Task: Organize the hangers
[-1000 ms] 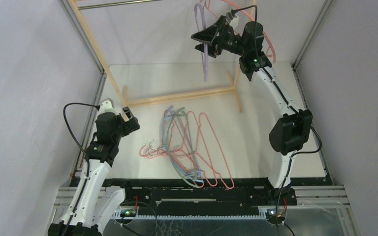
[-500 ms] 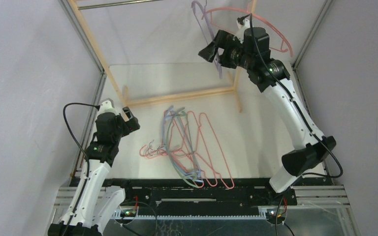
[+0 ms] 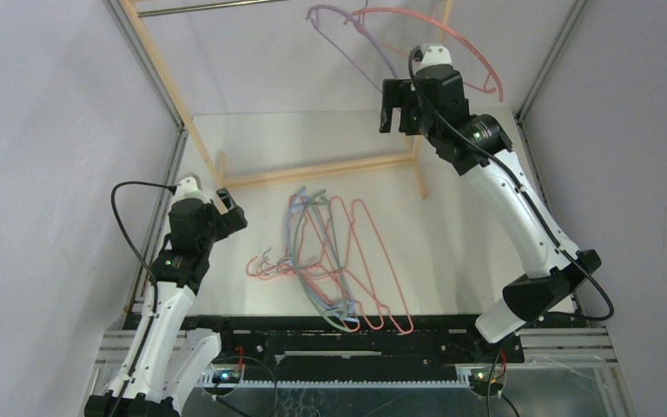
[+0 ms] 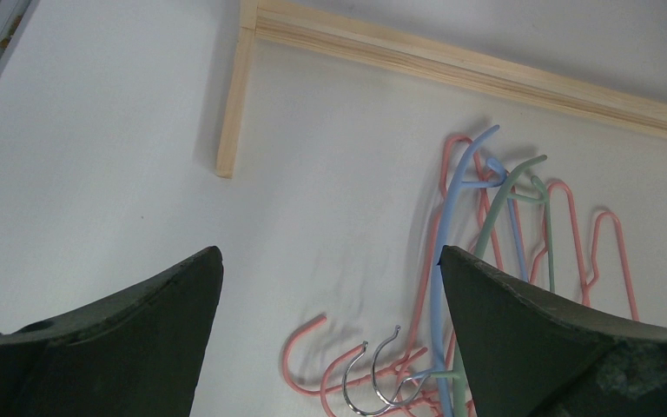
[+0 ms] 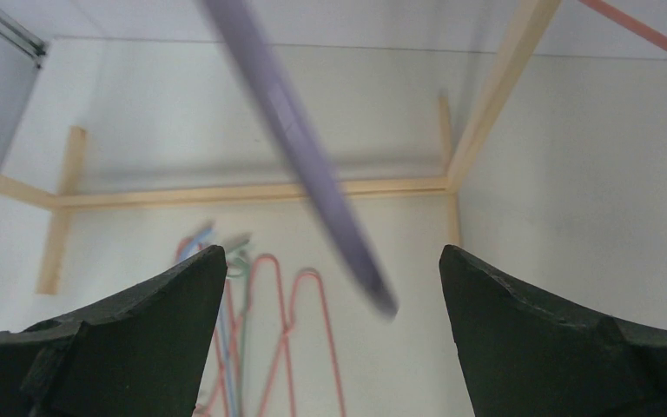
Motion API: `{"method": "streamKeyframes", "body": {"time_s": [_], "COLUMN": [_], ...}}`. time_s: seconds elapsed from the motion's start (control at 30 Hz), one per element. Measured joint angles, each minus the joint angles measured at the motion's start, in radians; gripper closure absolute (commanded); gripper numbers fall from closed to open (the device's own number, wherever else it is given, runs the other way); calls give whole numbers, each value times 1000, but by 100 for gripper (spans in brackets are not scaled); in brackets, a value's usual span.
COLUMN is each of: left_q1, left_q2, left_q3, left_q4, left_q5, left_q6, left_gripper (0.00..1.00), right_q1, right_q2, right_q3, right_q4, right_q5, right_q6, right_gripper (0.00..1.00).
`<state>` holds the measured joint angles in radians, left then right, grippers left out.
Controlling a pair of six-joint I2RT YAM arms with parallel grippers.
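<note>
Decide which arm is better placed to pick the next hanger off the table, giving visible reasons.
Probably the left. The left gripper hovers open and low beside the pile of hangers, hooks toward it. The right gripper, open too, is raised by the lavender hanger high on the rack.

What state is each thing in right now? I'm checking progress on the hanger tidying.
Lavender hanger: hanging high in the rack, tilted.
Upper pink hanger: hanging high beside it.
Hanger pile: tangled, lying on the table.
Left end effector: open, empty.
Right end effector: open, empty.
</note>
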<state>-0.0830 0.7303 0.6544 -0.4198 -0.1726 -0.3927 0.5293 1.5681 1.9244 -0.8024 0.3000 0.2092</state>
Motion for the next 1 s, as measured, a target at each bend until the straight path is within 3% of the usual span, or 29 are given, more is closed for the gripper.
{"method": "streamKeyframes", "body": {"time_s": [0.43, 0.6, 0.87, 1.0], "left_q1": [0, 0, 0, 0], "left_q2": [25, 39, 43, 48], "left_q3": [0, 0, 0, 0], "left_q4": [38, 42, 48, 52], "left_q5": [10, 11, 5, 3], "left_q6": [0, -3, -31, -49], "left_gripper": [0, 1, 0, 0], "right_q1": [165, 310, 514, 562], "right_q2": [-251, -256, -288, -228], "right_q3": [-32, -16, -449, -540], "right_q4": [-79, -184, -164, -133], "right_q5": [117, 107, -18, -69], "right_q6": [-159, -148, -64, -38], "right_gripper": [0, 0, 7, 10]}}
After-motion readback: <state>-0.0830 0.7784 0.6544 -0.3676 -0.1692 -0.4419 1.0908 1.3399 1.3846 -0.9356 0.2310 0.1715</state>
